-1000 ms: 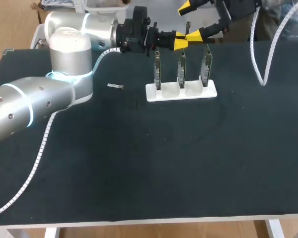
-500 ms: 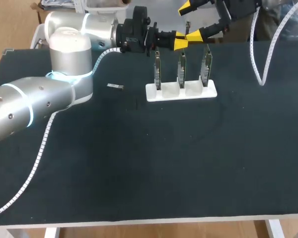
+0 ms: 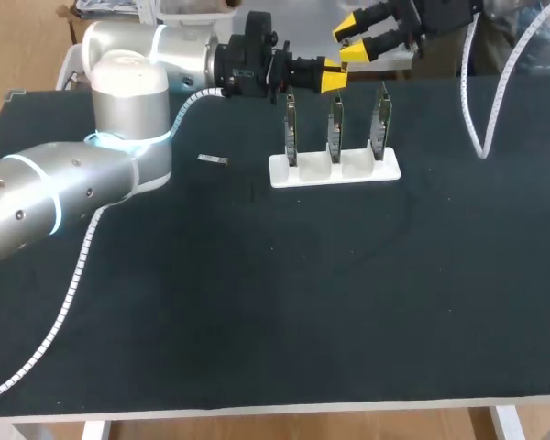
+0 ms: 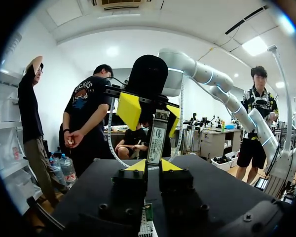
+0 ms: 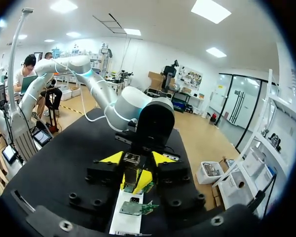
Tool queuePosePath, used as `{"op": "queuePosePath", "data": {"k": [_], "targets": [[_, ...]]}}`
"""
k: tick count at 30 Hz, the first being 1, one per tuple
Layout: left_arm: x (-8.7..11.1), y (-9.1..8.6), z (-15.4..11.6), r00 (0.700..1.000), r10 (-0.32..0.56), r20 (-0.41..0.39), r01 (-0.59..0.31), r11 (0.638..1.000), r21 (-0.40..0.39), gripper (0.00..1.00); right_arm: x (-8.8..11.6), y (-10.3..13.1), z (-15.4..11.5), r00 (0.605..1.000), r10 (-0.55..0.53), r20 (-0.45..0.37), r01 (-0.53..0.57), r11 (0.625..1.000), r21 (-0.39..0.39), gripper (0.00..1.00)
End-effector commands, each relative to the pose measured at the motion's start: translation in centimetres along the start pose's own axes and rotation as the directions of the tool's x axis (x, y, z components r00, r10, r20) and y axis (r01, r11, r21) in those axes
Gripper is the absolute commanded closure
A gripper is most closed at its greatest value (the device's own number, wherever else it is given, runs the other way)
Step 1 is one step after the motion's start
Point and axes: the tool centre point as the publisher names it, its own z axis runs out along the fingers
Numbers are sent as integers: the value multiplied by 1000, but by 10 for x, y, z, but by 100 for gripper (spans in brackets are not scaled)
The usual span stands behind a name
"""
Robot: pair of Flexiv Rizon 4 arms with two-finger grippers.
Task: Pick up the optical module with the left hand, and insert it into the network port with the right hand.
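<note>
The optical module (image 4: 156,132), a slim metal bar with a label, sticks out from between the yellow tips of my left gripper (image 4: 154,166), which is shut on its near end. My right gripper (image 5: 135,159) is closing on the module's (image 5: 131,168) other end, one finger on each side. In the head view both grippers meet above the far edge of the table, the left gripper (image 3: 334,77) just below the right gripper (image 3: 350,43), and they hide the module there. The network port boards (image 3: 335,128) stand upright just in front of them.
A white stand (image 3: 385,170) holds three upright circuit boards at the back middle of the black table. A second small module (image 3: 213,160) lies on the table left of the stand. A white cable (image 3: 481,137) hangs at the back right.
My right gripper's fingers are coming together on the module's free end; a second ago they stood wide apart around it. The left arm has not moved.
</note>
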Motion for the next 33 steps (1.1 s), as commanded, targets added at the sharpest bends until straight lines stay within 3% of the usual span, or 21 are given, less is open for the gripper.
{"op": "queuePosePath", "data": {"k": [1, 3, 14, 16, 33], "targets": [[-1, -2, 1, 1000, 1, -2, -1, 1000, -4, 100, 0, -1, 0, 1000, -1, 1, 1, 1000, 0, 91], [-1, -2, 1, 1000, 1, -2, -1, 1000, -4, 100, 0, -1, 0, 1000, -1, 1, 1, 1000, 0, 100], [-1, -2, 1, 1000, 1, -2, -1, 1000, -4, 100, 0, -1, 0, 1000, -1, 1, 1, 1000, 0, 100], [-1, -2, 1, 1000, 1, -2, -1, 1000, -4, 0, 0, -1, 0, 1000, -1, 1, 1, 1000, 0, 100], [-1, -2, 1, 1000, 1, -2, -1, 1000, -4, 0, 0, -1, 0, 1000, -1, 1, 1, 1000, 0, 100]]}}
